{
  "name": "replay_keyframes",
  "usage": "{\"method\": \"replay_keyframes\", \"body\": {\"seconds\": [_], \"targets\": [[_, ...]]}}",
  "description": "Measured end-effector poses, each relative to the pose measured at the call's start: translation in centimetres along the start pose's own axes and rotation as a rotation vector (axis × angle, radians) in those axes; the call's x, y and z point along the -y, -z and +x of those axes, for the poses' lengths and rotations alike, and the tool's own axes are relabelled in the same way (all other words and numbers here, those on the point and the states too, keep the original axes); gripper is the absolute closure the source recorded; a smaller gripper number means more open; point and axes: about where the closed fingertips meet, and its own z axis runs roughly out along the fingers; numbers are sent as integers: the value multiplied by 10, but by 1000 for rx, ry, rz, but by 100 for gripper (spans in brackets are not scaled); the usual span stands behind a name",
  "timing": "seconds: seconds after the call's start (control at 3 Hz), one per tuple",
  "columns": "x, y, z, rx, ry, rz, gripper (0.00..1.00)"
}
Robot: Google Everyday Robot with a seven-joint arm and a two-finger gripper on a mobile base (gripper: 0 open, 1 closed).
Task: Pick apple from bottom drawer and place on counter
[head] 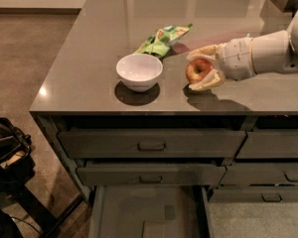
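Note:
My gripper reaches in from the right over the counter. Its two cream fingers are opening around the small red-orange apple, one finger above it and one below. The apple hangs just above the counter surface, right of the white bowl, with its shadow on the counter beneath. The bottom drawer is pulled open at the bottom of the view. Its flat dark floor shows, with no apple in it.
A white bowl stands on the counter left of the apple. A green snack bag lies behind the bowl. Two closed drawers with slim handles sit above the open one. Dark gear stands on the floor at left.

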Motion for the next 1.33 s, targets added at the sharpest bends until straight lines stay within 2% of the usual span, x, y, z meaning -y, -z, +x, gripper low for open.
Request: {"method": "replay_keyframes", "body": {"seconds": [1.0,1.33], "targets": [[0,0,0,0,0,0,13],[0,0,0,0,0,0,0]]}}
